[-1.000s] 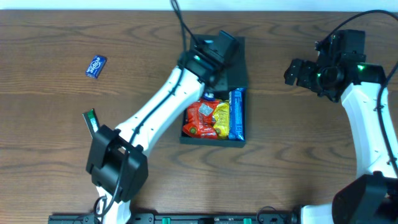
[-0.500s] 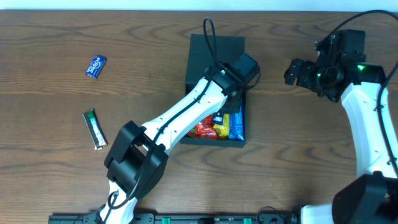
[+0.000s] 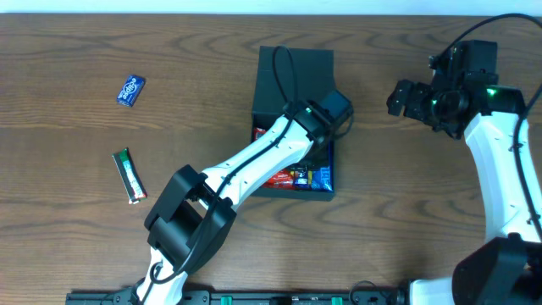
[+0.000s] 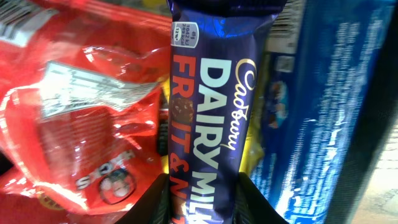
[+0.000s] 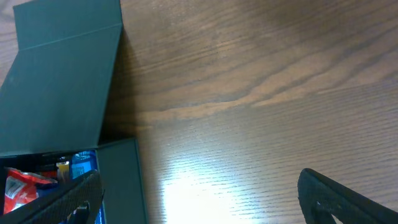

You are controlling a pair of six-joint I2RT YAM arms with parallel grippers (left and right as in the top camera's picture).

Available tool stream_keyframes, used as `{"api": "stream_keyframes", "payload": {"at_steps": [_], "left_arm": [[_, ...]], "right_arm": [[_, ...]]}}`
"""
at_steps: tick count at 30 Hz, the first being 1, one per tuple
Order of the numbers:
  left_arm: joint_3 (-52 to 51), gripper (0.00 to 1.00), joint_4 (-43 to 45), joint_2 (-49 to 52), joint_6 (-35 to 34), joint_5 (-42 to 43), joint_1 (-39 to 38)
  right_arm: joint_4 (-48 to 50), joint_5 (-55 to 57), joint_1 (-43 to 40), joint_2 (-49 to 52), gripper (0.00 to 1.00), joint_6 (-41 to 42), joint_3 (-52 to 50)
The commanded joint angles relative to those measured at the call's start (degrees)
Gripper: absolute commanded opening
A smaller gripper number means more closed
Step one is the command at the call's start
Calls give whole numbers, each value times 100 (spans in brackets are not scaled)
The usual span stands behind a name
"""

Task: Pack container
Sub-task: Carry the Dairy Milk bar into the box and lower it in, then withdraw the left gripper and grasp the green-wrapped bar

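While our left gripper pinches the chocolate bar inside the container, our right gripper hangs spread wide beside it; dropped crooked, the bar could perch on seemingly crowded packets, blocking the lid.

I work over a dark brown table whose wood grain runs left to right, with a pale strip along its far edge, a black rail at its near edge, and a soft white glare on the wood.
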Motion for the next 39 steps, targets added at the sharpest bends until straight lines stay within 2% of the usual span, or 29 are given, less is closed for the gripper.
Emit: {"api": "stream_keyframes", "payload": {"at_steps": [1, 2, 3, 5, 8, 15, 19, 21, 23, 25, 27, 29, 31, 32, 36, 39], "left_arm": [[-22, 6, 37, -9, -37, -9, -11], [-22, 7, 39, -9, -39, -7, -13], [-22, 12, 39, -9, -42, -9, -11], [-22, 49, 35, -9, -39, -7, -11], [-20, 50, 9, -11, -35, 22, -11], [343, 53, -22, -251, 498, 133, 11], [743, 53, -44, -793, 717, -680, 85], [879, 58, -46, -1178, 726, -1467, 227], [901, 59, -2, -1563, 946, -2197, 496], [901, 63, 70, -1810, 1506, -2634, 907], [901, 68, 101, -1871, 2170, -2684, 1453], [885, 69, -4, -1810, 2345, -2514, 2271], [885, 68, -177, -1727, 2162, -2380, 2828], [885, 64, -328, -1674, 1945, -2306, 3134], [859, 54, -1274, -1471, 732, -1996, 4092], [402, 42, -1556, -1432, 516, -1609, 4463]], "right_arm": [[11, 17, 55, 11, 99, -83, 94], [11, 17, 55, 11, 99, -83, 94], [11, 17, 55, 11, 99, -83, 94], [11, 17, 55, 11, 99, -83, 94], [11, 20, 55, 11, 99, -83, 94], [11, 20, 55, 11, 99, -83, 94], [11, 17, 55, 11, 99, -83, 94], [11, 20, 55, 11, 99, -83, 94], [11, 20, 55, 11, 99, -83, 94], [11, 20, 55, 11, 99, -83, 94], [11, 20, 55, 11, 99, -83, 94], [11, 17, 55, 11, 99, -83, 94], [11, 20, 55, 11, 99, -83, 94], [11, 20, 55, 11, 99, -83, 94], [11, 20, 55, 11, 99, -83, 94], [11, 20, 55, 11, 99, -83, 94]]}}
